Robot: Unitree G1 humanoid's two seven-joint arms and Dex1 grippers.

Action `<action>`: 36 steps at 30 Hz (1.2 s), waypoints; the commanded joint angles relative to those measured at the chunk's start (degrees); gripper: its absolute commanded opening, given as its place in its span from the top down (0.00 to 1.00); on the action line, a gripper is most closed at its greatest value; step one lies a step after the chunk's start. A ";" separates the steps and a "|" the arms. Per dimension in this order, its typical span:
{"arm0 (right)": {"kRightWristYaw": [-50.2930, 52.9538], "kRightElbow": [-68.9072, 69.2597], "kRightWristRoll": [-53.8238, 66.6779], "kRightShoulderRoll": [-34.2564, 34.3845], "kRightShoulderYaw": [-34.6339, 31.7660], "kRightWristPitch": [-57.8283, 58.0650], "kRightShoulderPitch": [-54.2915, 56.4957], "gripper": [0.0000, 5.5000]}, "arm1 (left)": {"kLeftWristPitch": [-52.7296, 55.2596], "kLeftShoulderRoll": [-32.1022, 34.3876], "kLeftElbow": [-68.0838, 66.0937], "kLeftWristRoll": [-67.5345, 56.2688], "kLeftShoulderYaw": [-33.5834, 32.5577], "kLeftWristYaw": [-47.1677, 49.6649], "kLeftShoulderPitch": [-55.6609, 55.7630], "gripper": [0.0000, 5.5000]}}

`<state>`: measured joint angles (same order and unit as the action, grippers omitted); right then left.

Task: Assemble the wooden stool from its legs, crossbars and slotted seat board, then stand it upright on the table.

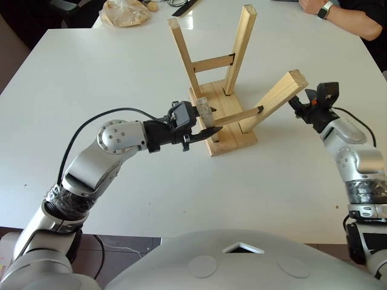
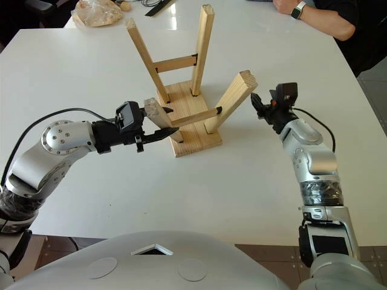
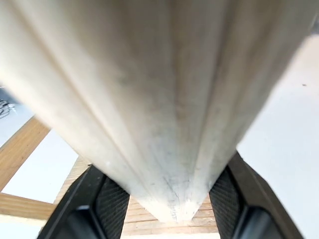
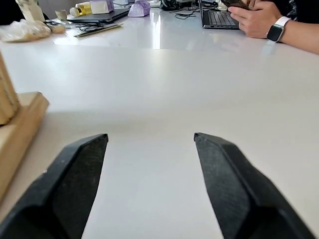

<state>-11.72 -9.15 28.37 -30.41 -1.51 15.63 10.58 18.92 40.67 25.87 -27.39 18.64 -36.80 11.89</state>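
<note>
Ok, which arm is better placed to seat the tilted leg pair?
Left, probably: the left gripper is shut on the near leg over the seat board; the right gripper is open, empty, beside the leaning leg.

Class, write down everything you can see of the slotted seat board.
The seat board is a pale, bare-looking wooden rectangle lying flat on the white table. Two upright legs, joined by a crossbar, stand in its far end. A tilted leg rests its foot on the near part, leaning out past the board's edge.
</note>
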 commanded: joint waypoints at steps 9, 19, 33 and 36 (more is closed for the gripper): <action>-2.13 -0.18 -3.11 6.74 -7.86 -6.34 2.29 0.42 | 8.45 -0.06 -6.31 4.84 1.17 0.22 -1.46 0.63; 1.74 -11.99 -15.45 1.82 -9.34 -11.42 16.37 0.42 | 13.38 1.06 -5.07 3.99 1.19 -4.01 3.96 0.63; 3.70 31.03 22.34 20.01 11.56 26.57 13.18 0.42 | 17.43 -1.77 -6.20 4.42 2.92 -4.97 9.54 0.63; 3.81 22.94 10.87 10.94 4.79 20.60 9.06 0.42 | 17.02 -0.29 -6.59 5.06 1.69 -4.95 7.92 0.63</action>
<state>-1.50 11.55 39.25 -19.86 -0.63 36.53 18.96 30.75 41.77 22.56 -28.75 14.94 -45.12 20.77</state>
